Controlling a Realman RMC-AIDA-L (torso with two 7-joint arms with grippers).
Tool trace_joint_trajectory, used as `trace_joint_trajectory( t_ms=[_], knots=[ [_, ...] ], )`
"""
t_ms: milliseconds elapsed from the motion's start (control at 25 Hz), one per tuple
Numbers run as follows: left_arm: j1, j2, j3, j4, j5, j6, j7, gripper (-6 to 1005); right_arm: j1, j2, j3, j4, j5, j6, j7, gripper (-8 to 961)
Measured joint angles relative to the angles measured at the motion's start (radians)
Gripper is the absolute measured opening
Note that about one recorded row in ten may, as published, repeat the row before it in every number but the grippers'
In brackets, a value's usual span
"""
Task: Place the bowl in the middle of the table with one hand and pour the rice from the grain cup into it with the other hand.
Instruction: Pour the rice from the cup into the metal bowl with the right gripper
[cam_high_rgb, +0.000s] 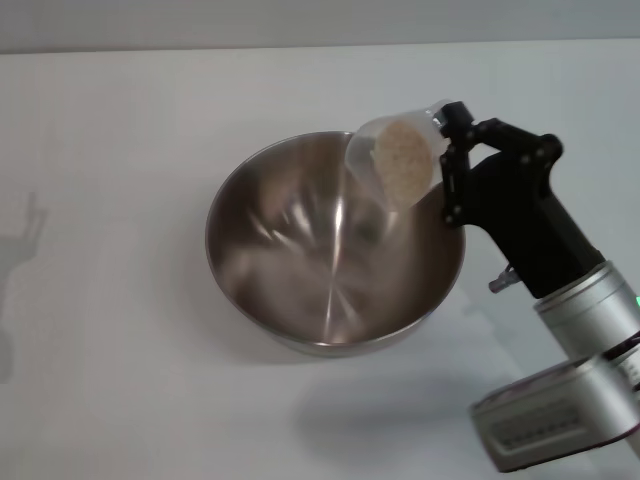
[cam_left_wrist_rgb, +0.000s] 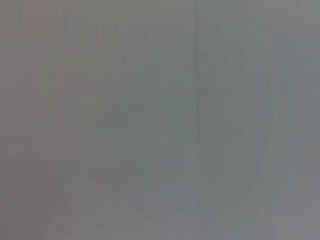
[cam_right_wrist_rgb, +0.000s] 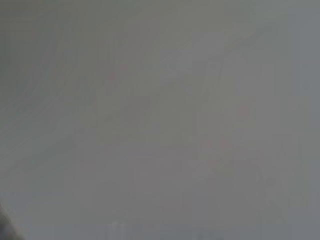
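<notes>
The steel bowl (cam_high_rgb: 320, 260) stands on the white table (cam_high_rgb: 120, 380) near its middle, and no grains show inside it. My right gripper (cam_high_rgb: 448, 150) is shut on the clear grain cup (cam_high_rgb: 400, 155), held above the bowl's far right rim. The cup is tipped on its side with its mouth facing over the bowl. The rice (cam_high_rgb: 405, 160) sits as a pale packed mass in the cup's mouth. My left gripper is out of the head view; only a faint shadow lies at the table's left edge. Both wrist views show plain grey.
The black and silver right arm (cam_high_rgb: 560, 300) reaches in from the lower right corner. A grey wall band (cam_high_rgb: 300, 20) runs behind the table's far edge.
</notes>
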Motion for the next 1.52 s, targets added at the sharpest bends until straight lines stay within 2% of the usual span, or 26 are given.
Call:
trace_joint_trajectory(
  t_ms=[40,80,240,480,640,840,1520],
  knots=[
    [-0.002,0.000,0.000,0.002,0.000,-0.001,0.000,832,0.000,0.000,-0.007,0.019,-0.001,0.021,-0.101,10],
    [-0.002,0.000,0.000,0.002,0.000,-0.001,0.000,832,0.000,0.000,-0.007,0.019,-0.001,0.021,-0.101,10],
    [-0.006,0.001,0.000,0.006,0.000,-0.004,-0.001,832,0.002,0.000,-0.040,0.054,-0.009,0.033,-0.342,10],
    [-0.008,0.000,0.002,0.006,0.000,-0.005,-0.001,832,0.007,0.000,-0.041,0.056,-0.060,0.064,-0.514,11],
    [-0.008,0.000,0.012,0.005,0.000,-0.006,-0.002,832,0.009,0.001,-0.032,0.059,-0.066,0.110,-0.756,11],
    [-0.005,0.000,0.015,0.004,0.000,-0.006,-0.006,832,0.012,0.003,-0.032,0.076,-0.065,0.130,-0.949,10],
    [-0.007,0.000,0.015,0.006,0.000,-0.011,-0.013,832,0.026,0.003,-0.058,0.108,-0.085,0.197,-1.250,10]
  ],
)
